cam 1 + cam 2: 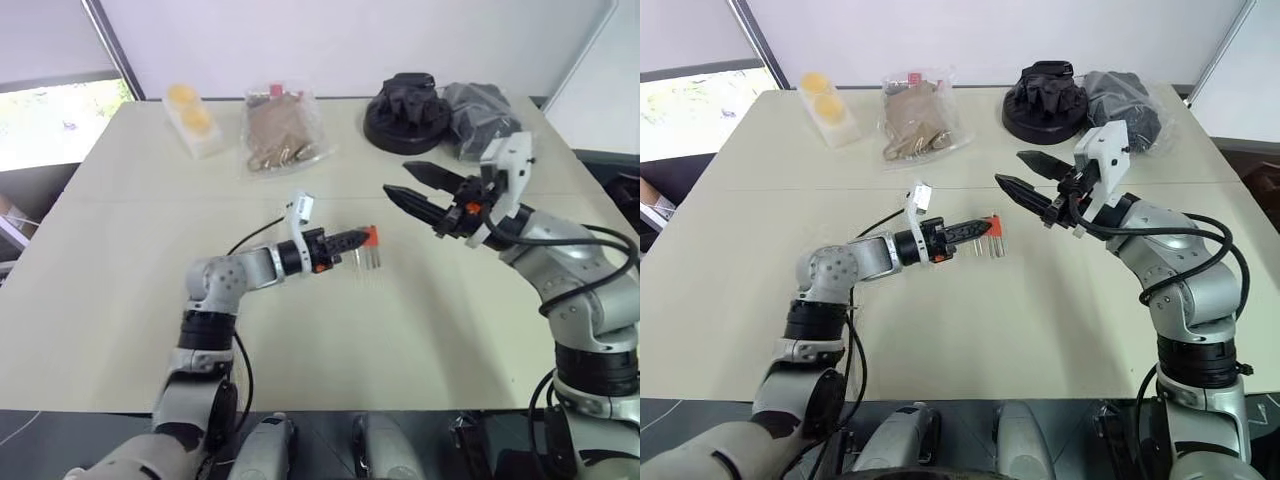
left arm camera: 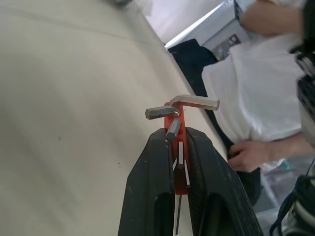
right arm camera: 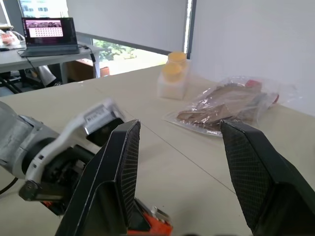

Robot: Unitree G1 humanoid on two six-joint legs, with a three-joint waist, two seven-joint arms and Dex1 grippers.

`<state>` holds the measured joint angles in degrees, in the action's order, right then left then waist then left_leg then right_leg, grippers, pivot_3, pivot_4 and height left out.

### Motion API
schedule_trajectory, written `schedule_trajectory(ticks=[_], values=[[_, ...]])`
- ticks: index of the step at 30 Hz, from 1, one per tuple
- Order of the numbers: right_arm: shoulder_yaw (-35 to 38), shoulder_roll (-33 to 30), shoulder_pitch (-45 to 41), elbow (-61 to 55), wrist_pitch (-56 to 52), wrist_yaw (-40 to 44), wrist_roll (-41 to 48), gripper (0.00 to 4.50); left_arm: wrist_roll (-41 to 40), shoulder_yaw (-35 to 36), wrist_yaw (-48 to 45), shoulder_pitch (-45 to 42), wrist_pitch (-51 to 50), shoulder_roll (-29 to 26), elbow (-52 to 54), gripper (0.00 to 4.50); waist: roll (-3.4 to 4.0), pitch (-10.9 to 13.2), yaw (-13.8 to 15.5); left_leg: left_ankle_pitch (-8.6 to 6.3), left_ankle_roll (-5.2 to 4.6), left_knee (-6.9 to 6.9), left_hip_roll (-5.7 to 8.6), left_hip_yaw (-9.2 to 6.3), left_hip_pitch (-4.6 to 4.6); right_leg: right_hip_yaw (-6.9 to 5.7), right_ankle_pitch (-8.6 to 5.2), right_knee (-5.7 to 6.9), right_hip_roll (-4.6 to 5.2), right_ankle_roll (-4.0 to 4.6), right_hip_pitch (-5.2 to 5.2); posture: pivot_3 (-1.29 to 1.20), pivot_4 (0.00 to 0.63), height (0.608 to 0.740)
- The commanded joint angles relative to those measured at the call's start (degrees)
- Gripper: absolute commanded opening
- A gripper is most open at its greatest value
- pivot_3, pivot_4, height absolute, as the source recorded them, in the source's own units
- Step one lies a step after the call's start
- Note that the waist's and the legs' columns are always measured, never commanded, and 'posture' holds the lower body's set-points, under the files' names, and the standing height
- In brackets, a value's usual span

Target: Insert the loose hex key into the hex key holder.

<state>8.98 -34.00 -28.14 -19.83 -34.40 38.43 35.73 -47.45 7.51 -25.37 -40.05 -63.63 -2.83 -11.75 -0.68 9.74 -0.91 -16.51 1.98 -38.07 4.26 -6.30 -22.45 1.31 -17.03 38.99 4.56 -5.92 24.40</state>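
Left gripper, mid-frame, pinches the red holder, presenting its slots; right gripper, upper right, gapes empty.

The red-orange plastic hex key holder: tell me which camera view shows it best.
The left wrist view: the red-orange plastic hex key holder sits close up, clamped between the left gripper fingers, grey keys distinct. Both eye views show it small at that gripper's tip. The right wrist view catches just an orange corner.
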Motion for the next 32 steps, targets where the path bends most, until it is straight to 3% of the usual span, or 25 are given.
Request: schedule_trajectory(ticks=[1, 3, 4, 5, 10, 12, 16, 20, 27, 32], values=[[-0.1, 0.63, -0.08, -1.91, 1.1, -0.96, -0.34, 2.63, 0.32, 1.95, 2.19, -0.19, -1.29, 0.4, -4.03, 0.0, 0.0, 0.0, 0.01, 0.0, 0.0, 0.0, -0.01, 0.0, 0.0, 0.0, 0.0, 0.0, -0.01, 0.0, 0.0, 0.0, 0.15, 0.74], [-0.36, 0.77, 0.16, -2.09, 1.16, -1.2, -0.63, 2.63, 1.18, 2.08, 2.93, 0.17, -1.89, 0.18, -5.92, 0.0, 0.0, 0.0, 0.15, 0.0, 0.01, -0.01, 0.0, 0.0, 0.0, 0.0, 0.0, 0.0, 0.0, 0.0, 0.0, 0.0, 0.15, 0.74], [-0.51, 0.8, 0.26, -2.15, 1.21, -1.27, -0.76, 2.7, 1.61, 1.93, 3.21, 0.5, -2.26, -0.1, -6.59, 0.87, 0.0, 0.0, 0.17, 0.0, 0.01, -0.01, 0.01, 0.0, 0.0, 0.0, 0.0, 0.0, 0.01, 0.0, 0.0, 0.0, 0.15, 0.74], [-0.67, 0.86, 0.32, -2.17, 1.28, -1.33, -0.87, 2.7, 2.45, 1.47, 3.58, 1.0, -2.35, -0.56, -6.89, 1.09, 0.0, 0.0, 0.15, 0.0, 0.01, -0.01, 0.01, 0.0, 0.0, 0.0, 0.0, 0.0, 0.01, 0.0, 0.0, 0.0, 0.15, 0.74], [-1.48, 0.89, 0.8, -2.12, 1.52, -0.87, -1.21, 2.7, 4.75, 3.16, 6.02, 1.02, -2.44, -4.11, -5.23, 3.53, -0.05, -0.04, 0.11, 0.01, 0.03, -0.01, 0.0, -0.01, 0.0, 0.01, 0.0, 0.0, 0.02, 0.0, 0.0, 0.0, 0.15, 0.74], [-1.95, 0.47, 0.89, -1.84, 1.95, -0.13, -1.74, 2.7, 6.12, 2.53, 5.15, 0.98, -2.35, -8.12, -3.19, 4.47, -0.04, -0.06, -0.18, 0.03, 0.05, -0.03, 0.0, 0.01, 0.03, 0.02, 0.0, 0.0, 0.0, 0.0, 0.0, 0.0, 0.15, 0.74], [-4.17, -2.96, 1.12, -0.46, 3.85, 4.3, -4.8, 2.7, 10.09, -2.77, -0.73, 3.35, 1.72, -18.82, 5.86, 4.47, 0.0, -0.08, -1.37, 0.03, 0.06, 0.12, -0.07, 0.01, 0.12, 0.07, 0.0, 0.08, -0.07, 0.0, 0.04, 0.0, 0.15, 0.74], [-6.01, -9.31, 1.52, 1.05, 4.93, 13.94, -5.1, 2.7, 13.65, -6.09, -8.04, 5.62, 9.51, -27.98, 16.45, 4.47, -0.05, -0.05, -0.86, 0.03, 0.07, 0.16, -0.02, -0.02, 0.06, 0.07, 0.0, 0.0, 0.01, 0.0, 0.07, 0.0, 0.15, 0.74], [-11.71, -22.06, -0.5, 7.08, 13.68, 31.49, -12.46, 2.7, 14.76, -6.18, -21.15, 10.25, 18.35, -39.88, 28.24, 4.47, -0.05, -0.05, 0.27, 0.0, 0.02, 0.12, 0.01, -0.03, -0.01, 0.01, 0.0, -0.64, 0.08, 0.0, -0.22, 0.0, 0.15, 0.74], [-13.06, -25.24, -3.17, 10.33, 15.57, 38.63, -13.62, 2.7, 14.45, -3.42, -26.44, 16.69, 21.95, -46.57, 34.5, 4.47, -0.03, -0.03, -0.04, -0.01, -0.01, 0.2, -0.05, -0.01, -0.01, 0.02, 0.01, -0.72, 0.06, 0.0, -0.22, 0.0, 0.15, 0.74]])
